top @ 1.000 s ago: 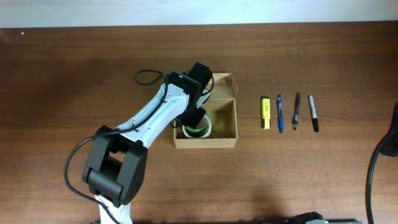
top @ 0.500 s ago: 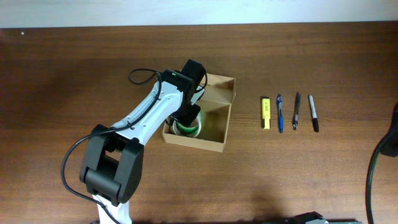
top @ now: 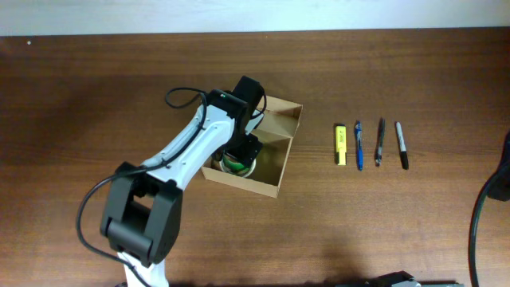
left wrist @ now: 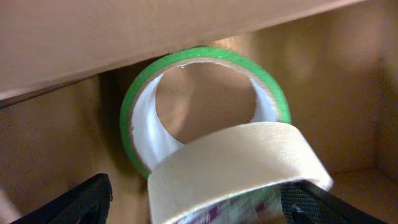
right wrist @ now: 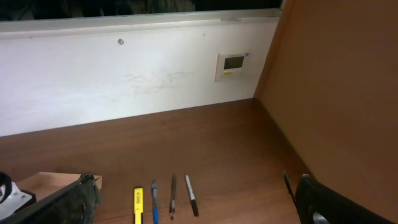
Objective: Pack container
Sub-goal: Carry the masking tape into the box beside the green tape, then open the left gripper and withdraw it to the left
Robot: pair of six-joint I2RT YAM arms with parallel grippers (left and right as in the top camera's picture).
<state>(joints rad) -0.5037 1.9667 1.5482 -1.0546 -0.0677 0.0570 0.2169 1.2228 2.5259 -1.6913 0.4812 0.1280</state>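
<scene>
2 tape rolls lie in the container (top: 277,158), a tan cardboard box that sits near the middle of the table (top: 398,231), turned at a slant to the table's edge. It has one open compartment with its lid folded back, and both rolls are at the left end of the compartment, under the left arm.

In the left wrist view the green roll (left wrist: 132,112) rests against a cardboard wall, and brown cardboard shows through its hole. The beige roll (left wrist: 239,155) lies across its near edge, closer to the camera. The left gripper (left wrist: 198,204) is down inside that compartment with its jaws spread wider than the beige roll. One of the fingers (left wrist: 81,202) stands clear of the roll's left side, and the other is just beside its right edge, so the roll looks released rather than pinched.

4 writing tools lie in a row right of the box, well apart from it: a yellow highlighter (top: 340,145), a blue pen (top: 358,146), a dark pen (top: 379,143) and a black marker (top: 402,146).

The right gripper (right wrist: 196,211) hangs above the table's right side with its jaws wide apart and nothing between them. Its camera faces the white wall (right wrist: 124,74).
</scene>
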